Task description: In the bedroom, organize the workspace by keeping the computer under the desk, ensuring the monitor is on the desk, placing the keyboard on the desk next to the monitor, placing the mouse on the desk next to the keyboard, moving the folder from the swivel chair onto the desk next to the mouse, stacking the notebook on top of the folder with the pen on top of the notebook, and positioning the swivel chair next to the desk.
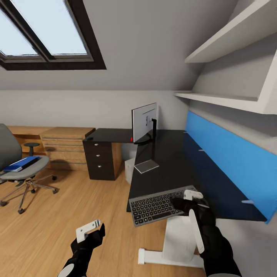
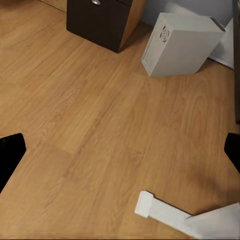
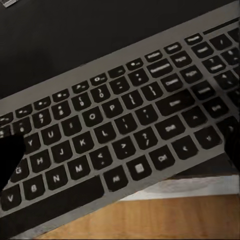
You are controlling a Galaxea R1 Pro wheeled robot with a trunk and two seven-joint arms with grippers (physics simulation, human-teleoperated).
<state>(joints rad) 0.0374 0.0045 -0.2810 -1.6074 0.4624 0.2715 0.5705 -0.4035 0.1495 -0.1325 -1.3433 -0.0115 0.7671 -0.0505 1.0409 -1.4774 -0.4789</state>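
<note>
The keyboard (image 1: 153, 208) (image 3: 120, 125) lies askew at the near end of the black desk (image 1: 173, 154), its front edge hanging over the rim. My right gripper (image 1: 187, 200) (image 3: 120, 155) hovers open over the keyboard's right half, fingers spread wide. At the desk's far corner stands the monitor (image 1: 144, 123), with a flat grey notebook (image 1: 146, 166) in front of it. The white computer (image 1: 130, 169) (image 2: 180, 44) stands on the floor under the desk. The blue folder (image 1: 21, 163) rests on the swivel chair (image 1: 15, 169) at the left. My left gripper (image 1: 91, 230) hangs open over the floor. A small dark lump, perhaps the mouse (image 1: 90, 137), sits above the drawer unit. The pen is too small to make out.
A dark drawer unit (image 1: 100, 159) (image 2: 102, 20) holds up the desk's left wing, with light oak drawers (image 1: 63, 148) beyond it. The white desk leg (image 1: 173, 242) and its foot (image 2: 162, 211) stand close to me. Shelves (image 1: 231, 38) and a blue panel (image 1: 231, 161) line the right wall.
</note>
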